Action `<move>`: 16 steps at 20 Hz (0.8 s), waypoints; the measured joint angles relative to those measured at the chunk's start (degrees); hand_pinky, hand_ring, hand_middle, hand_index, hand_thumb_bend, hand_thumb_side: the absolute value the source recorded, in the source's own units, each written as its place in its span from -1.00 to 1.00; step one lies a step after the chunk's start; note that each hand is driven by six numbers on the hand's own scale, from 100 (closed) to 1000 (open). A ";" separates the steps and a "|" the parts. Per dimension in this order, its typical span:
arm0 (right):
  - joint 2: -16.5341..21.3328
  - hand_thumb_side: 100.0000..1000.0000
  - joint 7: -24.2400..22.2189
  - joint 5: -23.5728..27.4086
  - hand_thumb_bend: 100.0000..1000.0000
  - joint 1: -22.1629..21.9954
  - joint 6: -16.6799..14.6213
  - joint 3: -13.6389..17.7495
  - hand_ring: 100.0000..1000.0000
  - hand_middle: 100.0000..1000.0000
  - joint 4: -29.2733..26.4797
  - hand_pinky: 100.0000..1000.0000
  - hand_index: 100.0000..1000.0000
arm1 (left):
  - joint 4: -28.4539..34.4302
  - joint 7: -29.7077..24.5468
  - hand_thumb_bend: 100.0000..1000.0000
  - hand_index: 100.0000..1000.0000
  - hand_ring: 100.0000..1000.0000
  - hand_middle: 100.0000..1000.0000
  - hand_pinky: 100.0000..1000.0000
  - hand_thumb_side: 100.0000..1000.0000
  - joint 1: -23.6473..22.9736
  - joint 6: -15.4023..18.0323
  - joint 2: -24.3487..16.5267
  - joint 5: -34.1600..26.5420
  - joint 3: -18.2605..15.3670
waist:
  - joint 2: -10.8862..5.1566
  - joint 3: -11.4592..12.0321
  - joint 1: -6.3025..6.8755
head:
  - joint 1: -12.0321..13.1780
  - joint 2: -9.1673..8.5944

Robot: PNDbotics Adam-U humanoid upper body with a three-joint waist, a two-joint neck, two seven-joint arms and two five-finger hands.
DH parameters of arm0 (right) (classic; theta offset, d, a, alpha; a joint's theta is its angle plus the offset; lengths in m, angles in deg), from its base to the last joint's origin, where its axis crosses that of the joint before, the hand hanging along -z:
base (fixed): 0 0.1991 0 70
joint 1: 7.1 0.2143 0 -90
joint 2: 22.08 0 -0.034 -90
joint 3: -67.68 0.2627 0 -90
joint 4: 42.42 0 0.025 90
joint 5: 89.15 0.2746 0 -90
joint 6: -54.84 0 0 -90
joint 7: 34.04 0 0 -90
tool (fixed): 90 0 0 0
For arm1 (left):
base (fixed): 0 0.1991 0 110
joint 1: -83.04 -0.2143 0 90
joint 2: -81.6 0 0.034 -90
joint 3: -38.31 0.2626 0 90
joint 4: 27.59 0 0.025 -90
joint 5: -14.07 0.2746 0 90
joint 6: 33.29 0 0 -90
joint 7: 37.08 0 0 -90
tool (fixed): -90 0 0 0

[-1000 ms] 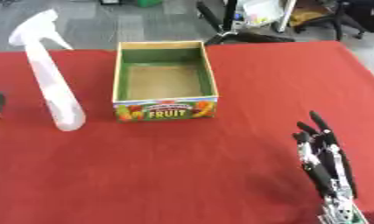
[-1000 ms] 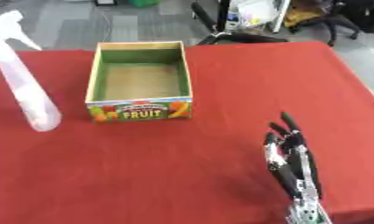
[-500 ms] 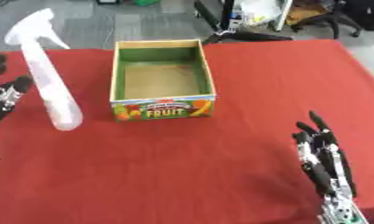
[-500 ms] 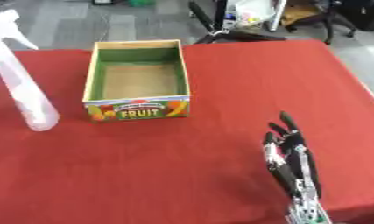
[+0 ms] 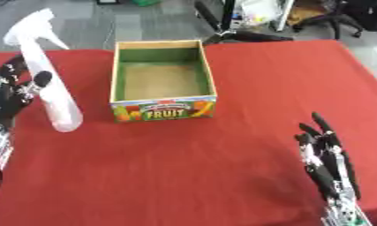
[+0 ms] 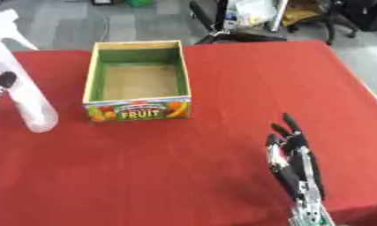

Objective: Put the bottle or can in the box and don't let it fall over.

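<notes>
Nearest to me, low on my right, my right robot hand (image 5: pixel 328 155) rests idle over the red counter (image 5: pixel 222 167) with its fingers straight and spread, pointing away from me, touching nothing. It stands well apart from everything else on the cloth. Farther out on my left, my left robot hand (image 5: pixel 13 90) has its palm beside the clear spray bottle (image 5: pixel 50 90), with a dark thumb tip lying across the front of the bottle's middle; the fingers behind it look only partly curled, and I cannot tell whether they have closed round the bottle or merely touch it. The left eye view shows this hand from wrist to fingertips, running up the picture's left edge, while the right eye view cuts nearly all of it off and leaves just that dark tip (image 6: pixel 5 80) against the plastic. The bottle stands upright on the counter, its white trigger head at the top and its rounded base on the cloth, just beside the cardboard box (image 6: pixel 137 77) but not touching it, on the box's left. The box is open at the top, green on its inner walls with a bare brown floor, and its near face carries a fruit picture and the word FRUIT. Beyond the counter's far edge lies a grey floor with dark chair legs (image 5: pixel 241 33) and some clutter that I cannot make out.
</notes>
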 measured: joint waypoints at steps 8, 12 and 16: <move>0.00 -0.18 -0.33 0.03 -1.00 0.03 -0.02 -0.11 0.76 1.00 0.00 0.55 0.90 | -5.53 -1.58 0.78 0.74 1.00 0.91 0.62 -0.03 3.74 0.55 -0.02 -0.36 2.21 | 0.00 -0.60 0.02 | 0.22 0.01; 0.00 -0.18 -0.35 0.04 -1.00 0.06 -0.03 -0.32 0.76 1.00 0.00 0.55 0.90 | -7.42 -1.64 0.73 0.72 1.00 0.84 0.57 -0.08 4.69 0.38 -0.02 -0.35 2.71 | 0.00 -0.81 0.03 | 0.24 0.01; 0.00 -0.18 -0.42 0.04 -1.00 0.10 -0.08 -0.33 0.76 1.00 0.00 0.55 0.90 | -8.34 -1.49 0.52 0.64 1.00 0.69 0.43 -0.31 4.79 0.01 -0.02 -0.19 2.81 | 0.00 -1.03 0.09 | 0.24 0.01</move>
